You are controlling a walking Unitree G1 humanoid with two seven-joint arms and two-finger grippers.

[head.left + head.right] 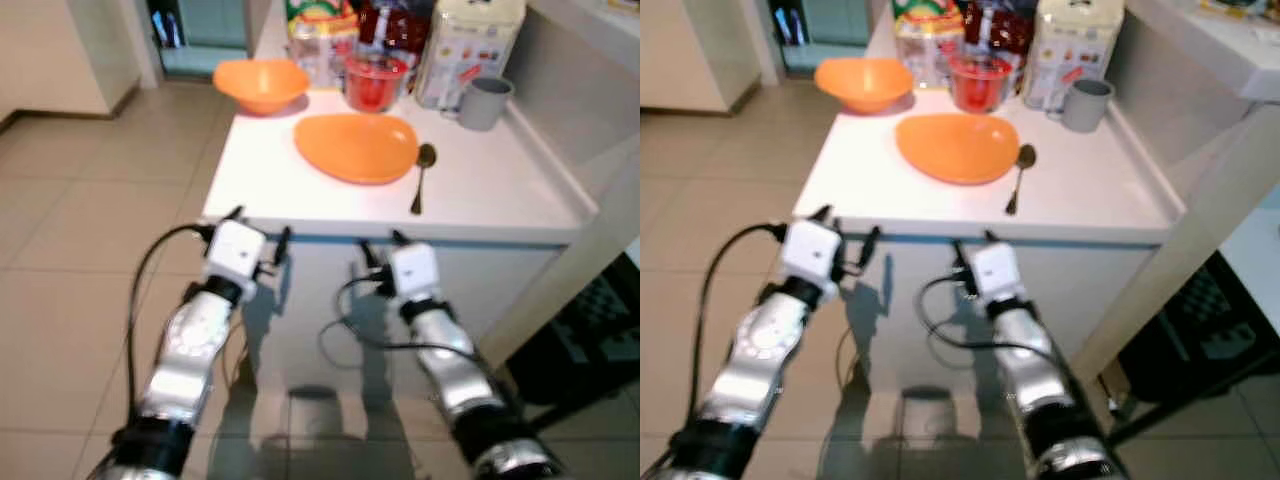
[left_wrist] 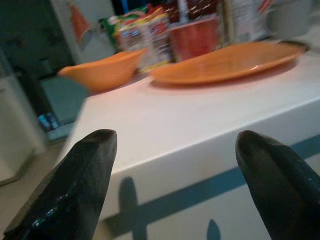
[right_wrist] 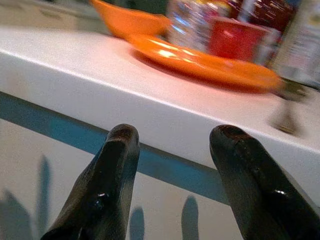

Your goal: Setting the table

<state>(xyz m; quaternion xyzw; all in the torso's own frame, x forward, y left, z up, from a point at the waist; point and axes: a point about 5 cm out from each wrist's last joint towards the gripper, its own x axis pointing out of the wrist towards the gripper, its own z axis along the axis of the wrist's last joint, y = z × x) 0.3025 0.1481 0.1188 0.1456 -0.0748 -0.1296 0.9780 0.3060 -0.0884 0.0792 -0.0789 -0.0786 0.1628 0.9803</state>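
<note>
An orange plate (image 1: 356, 147) lies in the middle of the white table (image 1: 300, 195), with a dark spoon (image 1: 422, 174) just to its right. An orange bowl (image 1: 262, 86) sits at the table's far left corner, a red cup (image 1: 374, 82) behind the plate and a grey mug (image 1: 483, 102) at the back right. My left gripper (image 1: 258, 231) and right gripper (image 1: 379, 250) hover just below the table's front edge. Both are open and hold nothing, and their fingertips (image 2: 85, 170) (image 3: 112, 165) point at the table's side.
Food packets (image 1: 320, 30) and a large white canister (image 1: 466, 45) crowd the table's back edge. A white wall or counter (image 1: 590, 110) runs along the right side. A dark crate (image 1: 590, 330) stands on the floor at lower right. Tiled floor (image 1: 90, 220) spreads to the left.
</note>
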